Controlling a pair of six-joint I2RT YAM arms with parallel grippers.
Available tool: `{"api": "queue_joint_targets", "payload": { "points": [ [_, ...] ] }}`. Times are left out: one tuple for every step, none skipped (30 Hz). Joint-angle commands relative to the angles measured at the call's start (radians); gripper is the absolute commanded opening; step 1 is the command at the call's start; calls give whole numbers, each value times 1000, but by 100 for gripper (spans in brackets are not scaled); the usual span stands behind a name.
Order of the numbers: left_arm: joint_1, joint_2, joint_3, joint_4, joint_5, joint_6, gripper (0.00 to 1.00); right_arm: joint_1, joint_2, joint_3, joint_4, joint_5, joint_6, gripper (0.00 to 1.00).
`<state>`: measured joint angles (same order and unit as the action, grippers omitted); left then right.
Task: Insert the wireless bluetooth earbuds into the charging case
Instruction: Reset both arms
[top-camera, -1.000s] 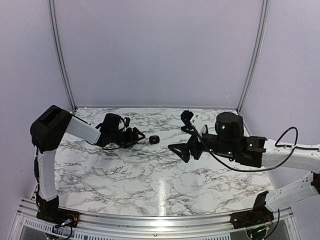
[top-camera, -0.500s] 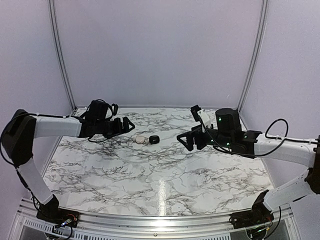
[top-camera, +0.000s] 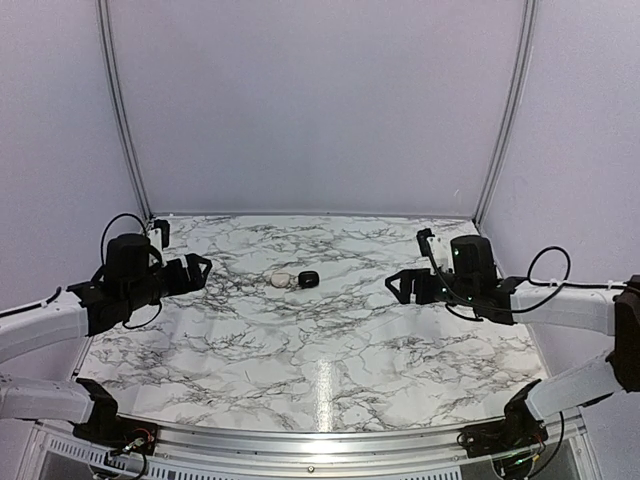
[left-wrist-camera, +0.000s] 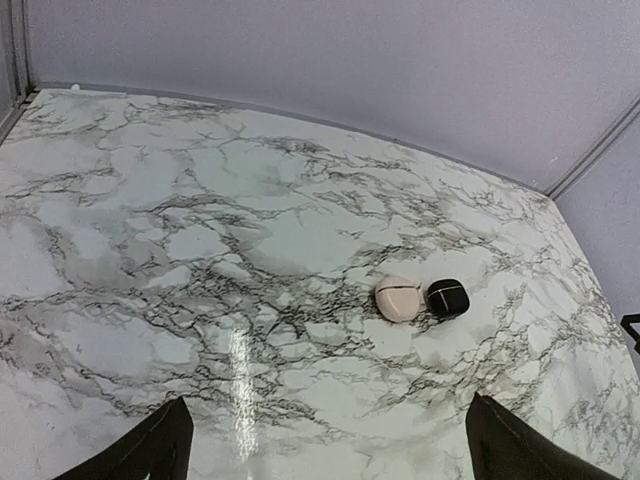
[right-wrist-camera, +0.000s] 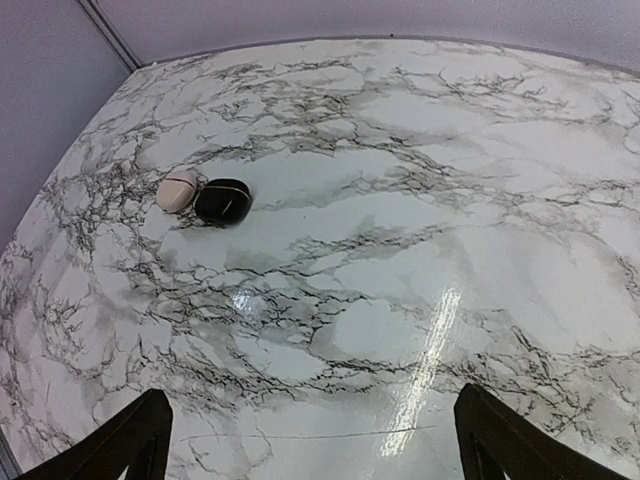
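- Apparently between steps, or at the tail end: neither claw on anything, both well apart from the goods.
- Released, fingers spread wide, nothing between them: left gripper (top-camera: 180, 252), hovering over the left side of the marble table (top-camera: 320, 370); same empty spread in its own wrist view (left-wrist-camera: 330, 420).
- Likewise released and empty: right gripper (top-camera: 412, 263), over the right side, pointed toward the middle.
- Lying on the table toward the far middle, between the two claws: charging case (top-camera: 282, 280), lid down, with a thin seam line across the case (left-wrist-camera: 399, 298) in the left wrist view.
- Just beside it on its right: black rounded lump (top-camera: 309, 278); looks touching in the right wrist view, hard to confirm.
- No loose earbuds spotted anywhere on the marble; cannot tell whether seated inside the closed case or simply too small to see.
- Judgement: if already inside, insertion done and nothing left to do; if not, step in hand is finding the buds and getting the lid up.
- Next move, if any: steady the case with one claw and lift the lid with the other; calls for a fine pinch right at the seam.
- Probably slippery: small, smooth, rounded, on a glossy top, so likely to skid under a sideways push.
- Risk: knocking the lump into the case on approach.
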<state>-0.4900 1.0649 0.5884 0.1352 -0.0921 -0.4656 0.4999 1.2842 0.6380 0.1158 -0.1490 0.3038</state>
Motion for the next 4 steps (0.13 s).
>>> {"api": "queue_joint_targets", "payload": {
  "points": [
    [5, -65, -103, 47, -91, 11, 99, -22, -18, -31, 88, -4, 24, 99],
    [5, -66, -112, 46, -91, 10, 99, -23, -14, -39, 95, 2, 24, 99],
    [5, -64, -119, 45, -91, 9, 99, -23, -12, -47, 108, 5, 25, 98],
    [5, -62, -123, 43, -90, 10, 99, -23, -9, -55, 120, 6, 30, 99]
  ]
}}
